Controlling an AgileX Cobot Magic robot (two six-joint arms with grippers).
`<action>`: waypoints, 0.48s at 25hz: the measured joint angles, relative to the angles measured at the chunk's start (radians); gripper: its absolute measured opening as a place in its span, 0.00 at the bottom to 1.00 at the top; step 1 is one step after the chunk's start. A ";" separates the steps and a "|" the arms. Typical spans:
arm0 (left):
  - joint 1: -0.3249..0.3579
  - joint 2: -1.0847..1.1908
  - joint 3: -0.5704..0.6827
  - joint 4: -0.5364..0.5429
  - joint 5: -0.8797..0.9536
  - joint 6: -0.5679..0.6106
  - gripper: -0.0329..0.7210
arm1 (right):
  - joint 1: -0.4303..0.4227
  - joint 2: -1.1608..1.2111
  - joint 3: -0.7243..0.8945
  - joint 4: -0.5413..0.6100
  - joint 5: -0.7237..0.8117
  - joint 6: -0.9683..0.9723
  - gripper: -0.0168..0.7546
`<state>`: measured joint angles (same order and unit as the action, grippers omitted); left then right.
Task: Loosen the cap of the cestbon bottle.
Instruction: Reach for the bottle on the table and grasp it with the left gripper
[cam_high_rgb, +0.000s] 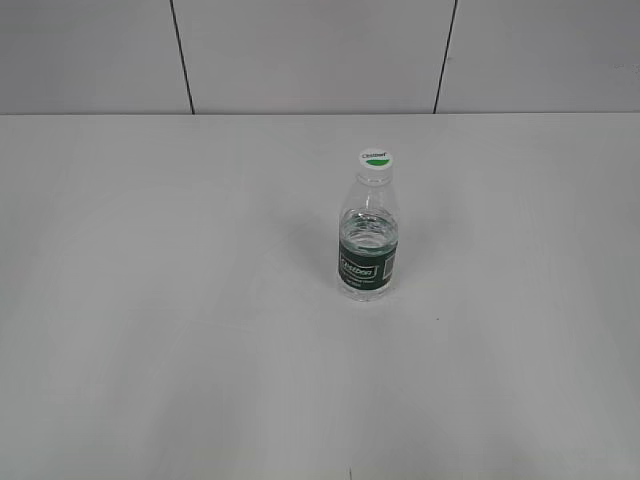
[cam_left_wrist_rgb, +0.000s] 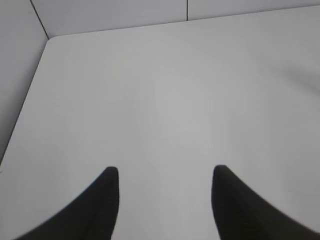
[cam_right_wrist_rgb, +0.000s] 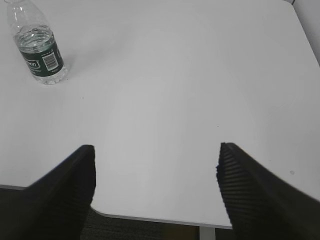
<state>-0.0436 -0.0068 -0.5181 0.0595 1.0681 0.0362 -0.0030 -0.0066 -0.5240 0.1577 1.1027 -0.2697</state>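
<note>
The cestbon bottle (cam_high_rgb: 367, 250) stands upright near the middle of the white table, clear with a dark green label band. Its white cap (cam_high_rgb: 375, 158) with a green half-circle sits on top. The bottle also shows at the top left of the right wrist view (cam_right_wrist_rgb: 39, 47), with its cap cut off by the frame edge. My left gripper (cam_left_wrist_rgb: 165, 172) is open and empty over bare table; the bottle is out of its view. My right gripper (cam_right_wrist_rgb: 156, 150) is open and empty near the table's front edge, far from the bottle. Neither gripper shows in the exterior view.
The white table (cam_high_rgb: 150, 300) ends at a grey panelled wall (cam_high_rgb: 300, 50) at the back. Its left edge and rounded corner show in the left wrist view (cam_left_wrist_rgb: 47, 42). Its front edge shows in the right wrist view (cam_right_wrist_rgb: 150, 219), with dark floor below.
</note>
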 joint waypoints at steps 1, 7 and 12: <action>0.000 0.000 0.000 0.000 0.000 0.000 0.54 | 0.000 0.000 0.000 0.000 0.000 0.000 0.77; 0.000 0.000 0.000 0.006 0.000 0.000 0.54 | 0.000 0.000 0.009 0.002 0.000 0.001 0.77; 0.000 0.000 0.000 0.032 -0.001 0.000 0.54 | 0.000 0.000 0.010 0.003 0.001 0.001 0.77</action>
<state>-0.0436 -0.0068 -0.5181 0.0910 1.0672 0.0362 -0.0030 -0.0066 -0.5140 0.1605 1.1034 -0.2685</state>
